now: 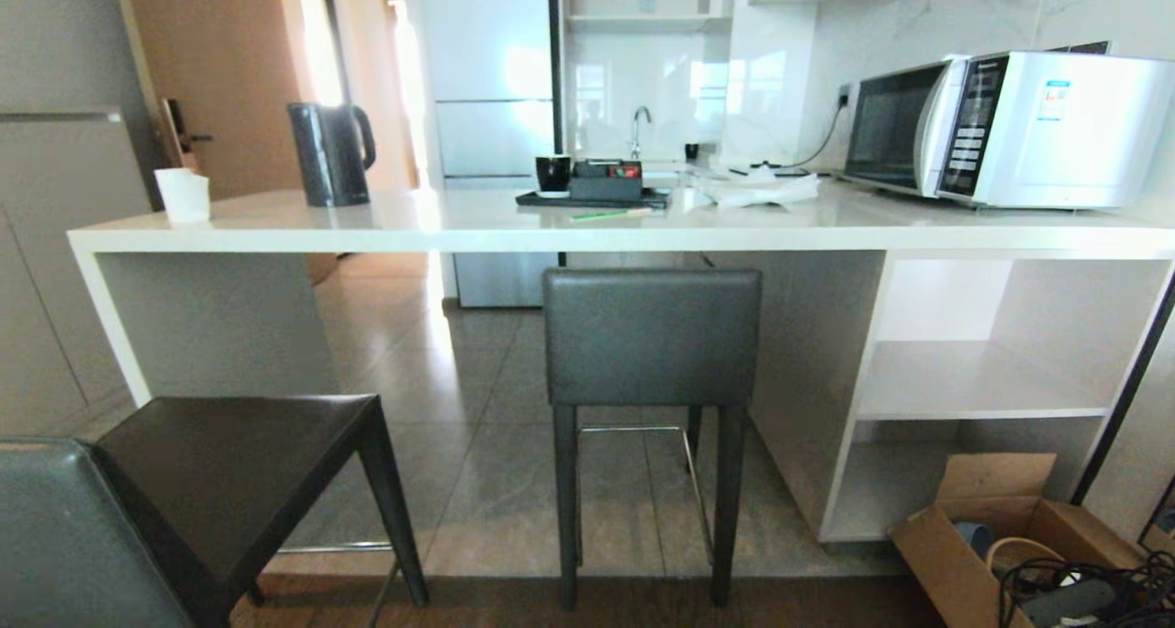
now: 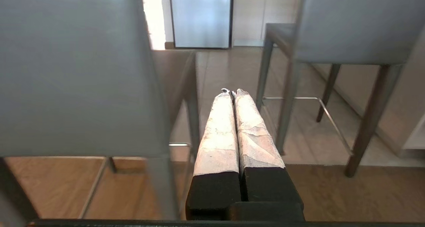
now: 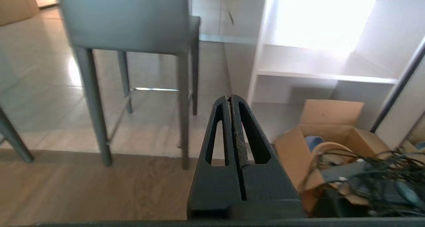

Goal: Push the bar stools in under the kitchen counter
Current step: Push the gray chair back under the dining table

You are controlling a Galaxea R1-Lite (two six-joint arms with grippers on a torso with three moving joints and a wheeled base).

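Near stool (image 1: 229, 481) stands off the counter (image 1: 551, 229) edge.

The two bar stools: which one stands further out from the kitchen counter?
The left bar stool, turned at an angle with its backrest at the head view's lower left corner. The right bar stool stands square, its backrest just below the kitchen counter.

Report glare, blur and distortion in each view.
Head view: window glare washes the kitchen counter top and the wall behind, and the counter edge bows with lens distortion. Left wrist view: the near bar stool backrest is a soft blur. Right wrist view: the open shelves blow out white.
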